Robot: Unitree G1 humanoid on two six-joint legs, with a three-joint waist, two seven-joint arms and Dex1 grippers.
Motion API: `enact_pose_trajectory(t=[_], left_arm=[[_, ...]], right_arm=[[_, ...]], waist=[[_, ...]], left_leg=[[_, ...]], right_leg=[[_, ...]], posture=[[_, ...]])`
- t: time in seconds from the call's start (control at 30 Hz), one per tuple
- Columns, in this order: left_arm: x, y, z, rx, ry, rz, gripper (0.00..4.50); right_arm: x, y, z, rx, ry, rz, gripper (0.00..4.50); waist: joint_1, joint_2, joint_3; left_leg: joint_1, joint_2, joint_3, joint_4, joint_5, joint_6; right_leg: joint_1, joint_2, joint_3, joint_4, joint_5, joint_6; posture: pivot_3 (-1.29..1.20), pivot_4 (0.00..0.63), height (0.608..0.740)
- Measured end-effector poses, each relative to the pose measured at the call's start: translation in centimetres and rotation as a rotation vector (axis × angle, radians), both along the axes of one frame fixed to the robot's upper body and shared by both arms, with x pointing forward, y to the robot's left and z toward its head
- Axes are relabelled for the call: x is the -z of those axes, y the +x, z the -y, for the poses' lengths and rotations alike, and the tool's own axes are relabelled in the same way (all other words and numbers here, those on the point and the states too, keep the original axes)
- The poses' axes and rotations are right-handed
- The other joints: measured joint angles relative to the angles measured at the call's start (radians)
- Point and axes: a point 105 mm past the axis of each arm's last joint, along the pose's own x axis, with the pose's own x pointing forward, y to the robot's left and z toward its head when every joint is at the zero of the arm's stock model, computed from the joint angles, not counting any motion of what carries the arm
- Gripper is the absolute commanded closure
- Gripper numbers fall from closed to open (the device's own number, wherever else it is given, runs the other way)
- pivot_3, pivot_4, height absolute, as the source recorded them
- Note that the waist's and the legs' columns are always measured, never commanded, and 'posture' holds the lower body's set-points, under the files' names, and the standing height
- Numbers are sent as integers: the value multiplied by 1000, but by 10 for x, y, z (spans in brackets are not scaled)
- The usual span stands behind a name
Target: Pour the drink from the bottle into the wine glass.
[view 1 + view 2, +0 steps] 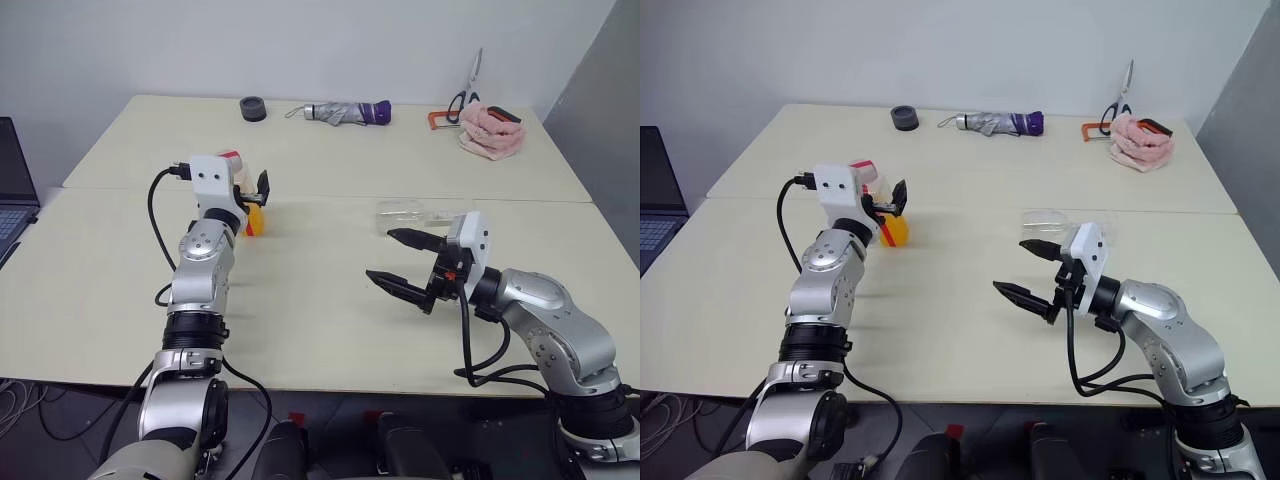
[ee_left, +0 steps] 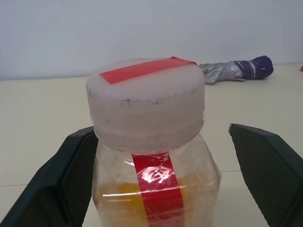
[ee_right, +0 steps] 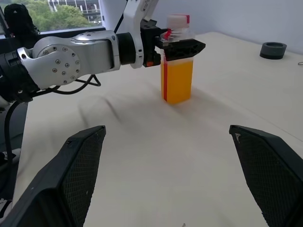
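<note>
Left wrist view: bottle (image 2: 154, 156) stands upright on the desk (image 1: 330, 300) between the fingers (image 2: 66, 179) of the left hand (image 1: 252, 187) — released, not yet gripping. Right hand (image 1: 405, 262) released too, well apart. Wine glass (image 1: 412, 212) lies beyond it.

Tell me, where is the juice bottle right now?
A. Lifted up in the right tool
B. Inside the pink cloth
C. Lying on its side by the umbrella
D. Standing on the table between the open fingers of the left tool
D: the bottle stands upright on the table, with the left tool open on either side of it, not yet closed.
</note>
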Motion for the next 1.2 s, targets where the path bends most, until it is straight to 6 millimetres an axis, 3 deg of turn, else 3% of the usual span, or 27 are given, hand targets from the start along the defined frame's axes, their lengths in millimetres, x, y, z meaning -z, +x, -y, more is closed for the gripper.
enact_pose_trajectory(t=[0.4,0.7,1.2], left_arm=[[0,0,-1,-5,-3,-3,0],[2,0,-1,-5,-14,-8,2329],[2,-1,3,35,4,-8,2333]], right_arm=[[2,1,1,-5,-2,-14,43],[2,2,1,-5,-6,-14,0],[-3,4,0,8,-3,20,0]], waist=[[0,0,0],[0,0,0],[0,0,0]], left_leg=[[0,0,0,0,0,0],[0,0,0,0,0,0],[0,0,0,0,0,0]], right_leg=[[0,0,0,0,0,0],[0,0,0,0,0,0],[0,0,0,0,0,0]], posture=[[0,150,740],[0,150,740],[0,150,740]])
